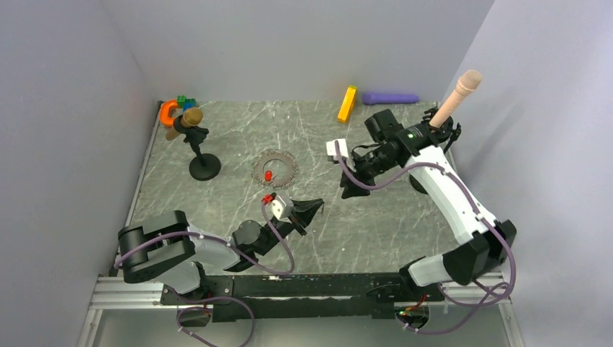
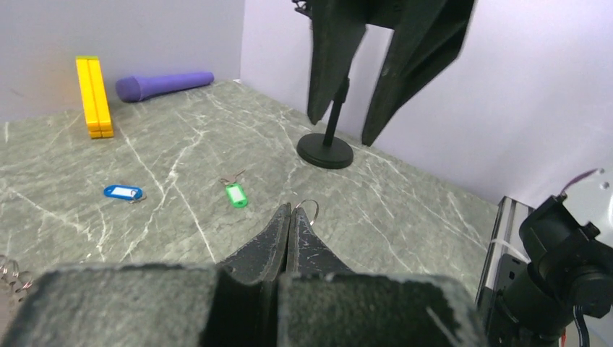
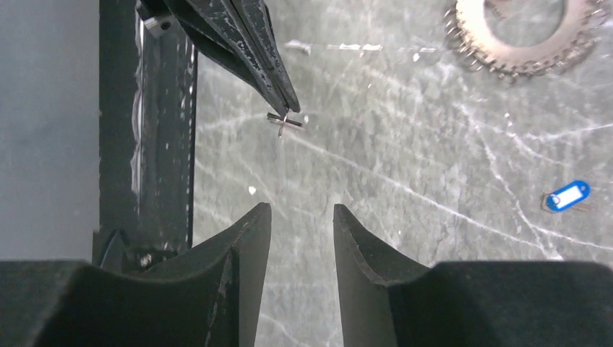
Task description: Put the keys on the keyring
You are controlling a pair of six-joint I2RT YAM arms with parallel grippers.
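Observation:
The keyring point(image 1: 275, 168) is a toothed grey loop lying mid-table, with the red key point(image 1: 268, 176) inside it. It also shows in the right wrist view point(image 3: 520, 40). My left gripper point(image 1: 316, 206) is shut, and a small metal ring point(image 2: 311, 205) pokes out at its tips point(image 2: 290, 210). In the right wrist view this ring point(image 3: 285, 121) hangs above the table. My right gripper point(image 1: 352, 188) hovers just beyond it, open and empty point(image 3: 300, 210). The green key point(image 2: 235, 194) and the blue key point(image 2: 123, 192) lie flat on the table. The black-rimmed key's tag is not visible.
A yellow block point(image 1: 347, 104) and a purple cylinder point(image 1: 390, 97) lie at the back wall. A black stand point(image 1: 204, 168) stands at the left, with an orange horseshoe piece point(image 1: 168, 112) behind it. Another stand holding a peach rod point(image 1: 455, 97) is at the right, its base point(image 2: 325, 152) past my right gripper.

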